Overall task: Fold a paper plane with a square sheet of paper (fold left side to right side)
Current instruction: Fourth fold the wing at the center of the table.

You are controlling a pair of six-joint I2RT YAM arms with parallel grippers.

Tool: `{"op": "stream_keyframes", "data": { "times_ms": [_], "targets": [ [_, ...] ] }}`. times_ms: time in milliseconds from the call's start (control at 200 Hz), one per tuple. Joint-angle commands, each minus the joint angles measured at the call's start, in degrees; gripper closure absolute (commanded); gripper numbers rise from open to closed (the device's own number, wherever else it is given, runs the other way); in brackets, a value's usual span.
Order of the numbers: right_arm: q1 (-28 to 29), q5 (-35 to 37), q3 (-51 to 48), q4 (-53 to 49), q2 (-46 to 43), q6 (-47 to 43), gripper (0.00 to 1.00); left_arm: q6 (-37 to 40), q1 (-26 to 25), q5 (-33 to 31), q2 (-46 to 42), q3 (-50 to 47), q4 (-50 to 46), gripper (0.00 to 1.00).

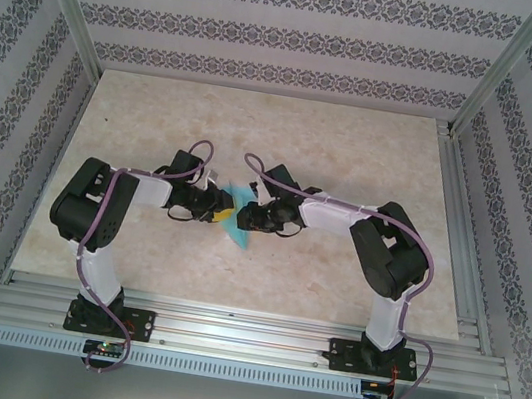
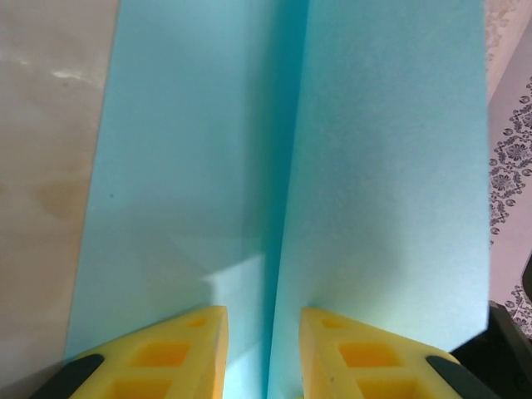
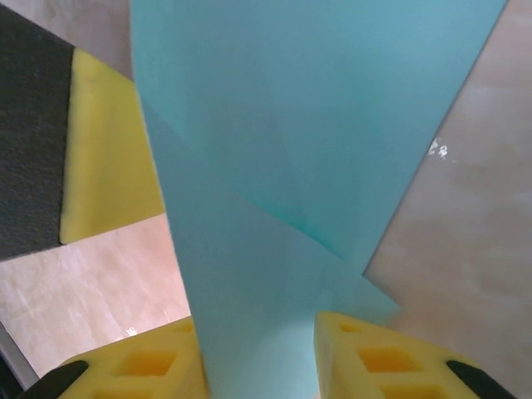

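You're seeing the paper plane (image 2: 374,166) looking matt and smooth; the worktop (image 2: 41,166) is shining faintly, perhaps stone-patterned laminate.

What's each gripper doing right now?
Left gripper: open, fingers apart astride the raised crease of the paper plane.
Right gripper: open, the paper plane passes between its fingers, unclamped.

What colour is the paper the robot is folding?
The paper is light blue, plain with no pattern. It shows best in the left wrist view.
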Motion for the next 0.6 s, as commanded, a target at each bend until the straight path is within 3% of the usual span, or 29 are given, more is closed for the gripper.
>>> {"op": "stream_keyframes", "data": {
  "times_ms": [0,290,595],
  "targets": [
    [-0.24,-1.95,2.59,-0.67,-1.76,-0.68,0.62,1.8,-1.0,-4.19,2.67,0.02,-3.73,0.71],
    [-0.29,-1.57,4.72,-1.78,-1.09,-0.92,0.59,1.82,-1.68,-4.82,3.99,0.42,-4.12,0.71],
    [-0.35,-3.01,2.37,-0.03,-0.48,-0.64,0.87,2.75,-1.19,-4.9,-0.25,0.11,-5.83,0.66]
  ]
}}
